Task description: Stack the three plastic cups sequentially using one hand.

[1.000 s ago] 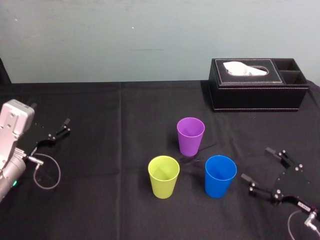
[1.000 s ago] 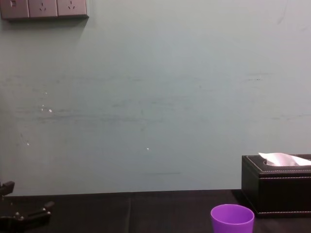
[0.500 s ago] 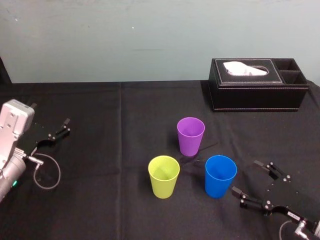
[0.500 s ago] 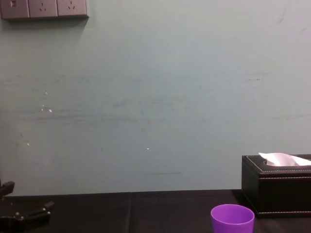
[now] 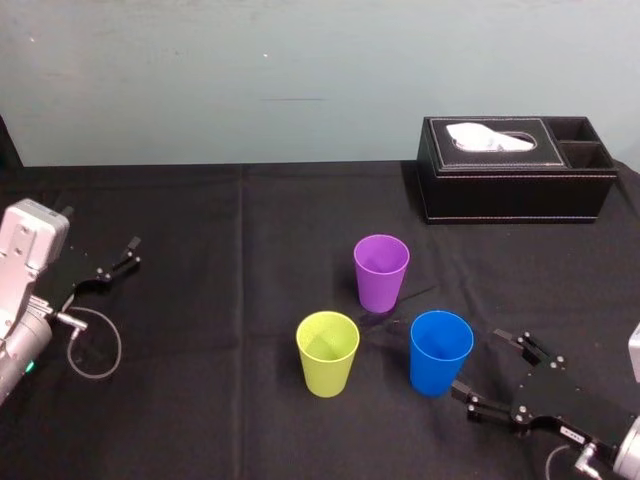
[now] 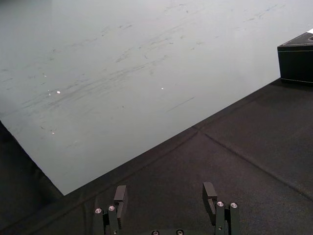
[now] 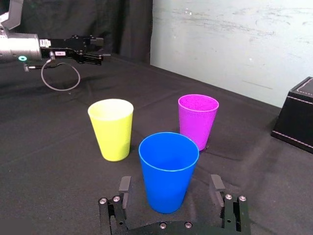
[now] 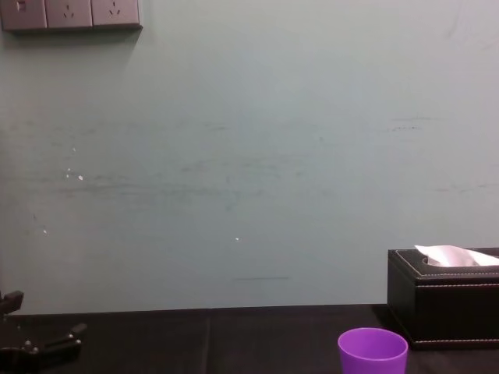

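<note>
Right wrist view: your right gripper (image 7: 170,183), fingers (image 7: 124,185) apart, faces the blue cup (image 7: 168,164) to straddle it; left gripper (image 6: 165,191) idles far off, likewise spread.

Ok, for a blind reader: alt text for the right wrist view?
A blue tapered plastic cup stands just ahead of the right gripper, jaws open. Beyond it stand a yellow-green plastic cup and a purple plastic cup, apart; the left gripper sits idle far behind.
</note>
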Controlling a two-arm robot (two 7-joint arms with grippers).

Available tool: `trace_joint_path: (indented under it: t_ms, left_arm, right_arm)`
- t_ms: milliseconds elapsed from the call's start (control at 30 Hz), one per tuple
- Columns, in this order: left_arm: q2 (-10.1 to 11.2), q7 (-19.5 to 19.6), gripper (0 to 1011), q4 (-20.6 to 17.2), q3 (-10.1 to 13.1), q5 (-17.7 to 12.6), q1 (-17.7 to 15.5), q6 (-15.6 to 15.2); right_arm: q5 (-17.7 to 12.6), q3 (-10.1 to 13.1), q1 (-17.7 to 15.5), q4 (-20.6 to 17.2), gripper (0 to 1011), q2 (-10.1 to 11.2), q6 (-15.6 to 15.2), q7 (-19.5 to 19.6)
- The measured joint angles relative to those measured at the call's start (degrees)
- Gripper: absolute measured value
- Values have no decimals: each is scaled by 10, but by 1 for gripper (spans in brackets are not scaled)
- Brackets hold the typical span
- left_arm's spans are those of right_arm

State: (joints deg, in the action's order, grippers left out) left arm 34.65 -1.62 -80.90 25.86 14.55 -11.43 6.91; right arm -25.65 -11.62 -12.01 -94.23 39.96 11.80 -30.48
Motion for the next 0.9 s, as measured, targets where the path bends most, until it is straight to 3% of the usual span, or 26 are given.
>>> trace_joint_path:
  t_ms: [900]
  left_arm:
    - [0, 0, 1010, 0, 0, 0, 0, 0]
  right_arm:
    - [18, -17, 45, 33, 1004, -25, -28, -26]
